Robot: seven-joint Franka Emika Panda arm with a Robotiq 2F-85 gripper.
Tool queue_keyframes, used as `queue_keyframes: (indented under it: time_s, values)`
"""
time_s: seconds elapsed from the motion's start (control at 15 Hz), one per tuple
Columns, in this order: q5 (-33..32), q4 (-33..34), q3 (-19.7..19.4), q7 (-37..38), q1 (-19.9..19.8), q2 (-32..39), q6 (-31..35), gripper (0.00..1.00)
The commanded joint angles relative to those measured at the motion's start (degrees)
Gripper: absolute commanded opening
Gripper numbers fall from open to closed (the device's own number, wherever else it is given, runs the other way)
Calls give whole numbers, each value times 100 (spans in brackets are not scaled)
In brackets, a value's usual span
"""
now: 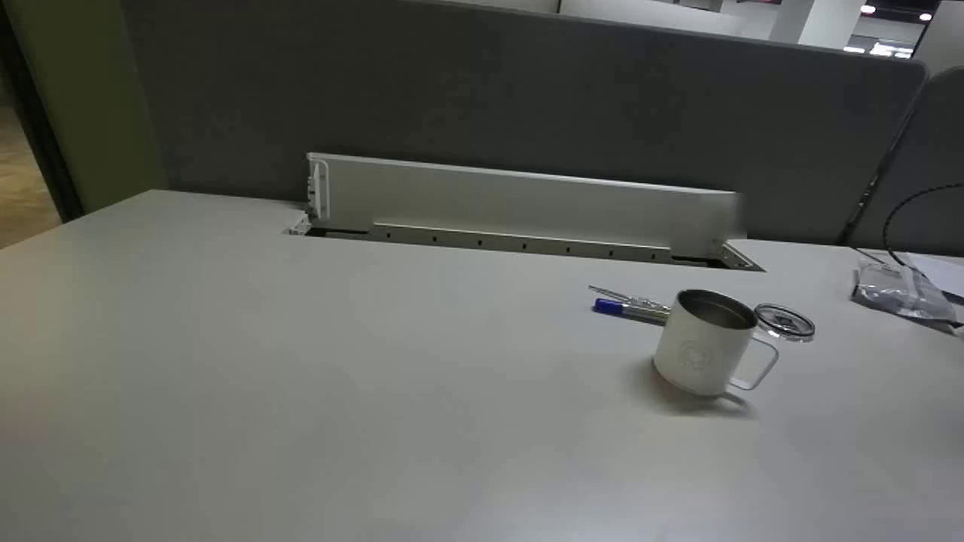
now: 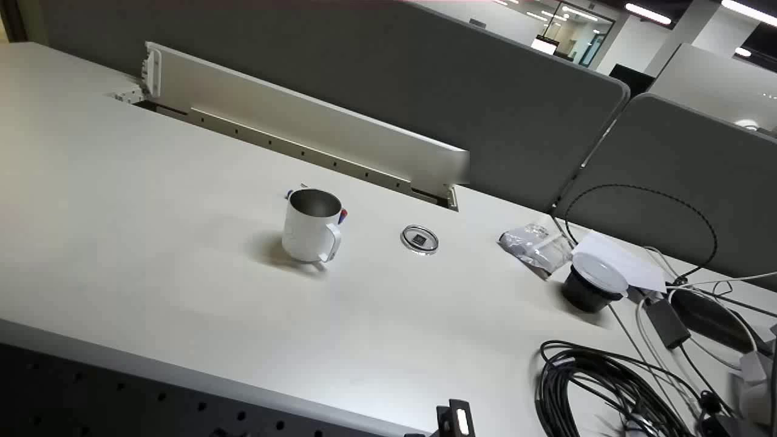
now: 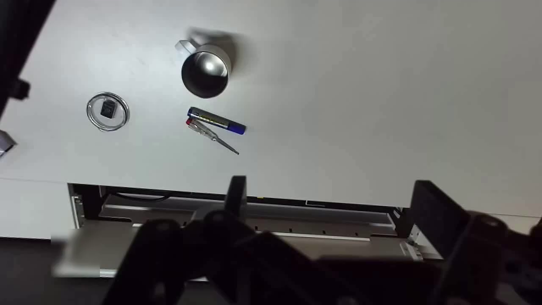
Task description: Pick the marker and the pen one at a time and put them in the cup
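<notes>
Wrist view, left of centre and above the fingers (image 3: pixel 438 216): the marker (image 3: pixel 217 120) lies flat on the worktop (image 3: pixel 360 106), its long axis sloping gently from upper left to a blue-capped end at lower right; the pen (image 3: pixel 214 137), red-ended and slimmer, slopes more steeply just below it; their left ends lie close, touching or barely apart, I cannot tell which; the cup (image 3: pixel 206 74) stands upright near them, higher in the frame, handle towards the upper left; a round lid (image 3: pixel 108 111) lies well apart on the left.

The fingers stand wide apart with nothing between them; the marker lies up and left of their gap, and as they face each other nearly along its length, I judge a turn is needed before closing across it; the blue end, where the pen diverges, seems the easier hold. The worktop breaks off low in the frame, where a raised panel (image 1: pixel 520 203) stands in both exterior views; room looks widest to the right, while the cup crowds the upper side.
</notes>
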Motion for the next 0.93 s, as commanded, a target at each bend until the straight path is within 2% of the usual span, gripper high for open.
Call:
queue_keyframes:
  time_s: [0.0, 0.6, 0.87]
  values:
    - [6, 12, 13, -3, -15, 5, -7, 100]
    - [6, 12, 13, -4, -15, 3, -5, 100]
    - [-62, 356, -294, -1759, 189, 953, 229, 100]
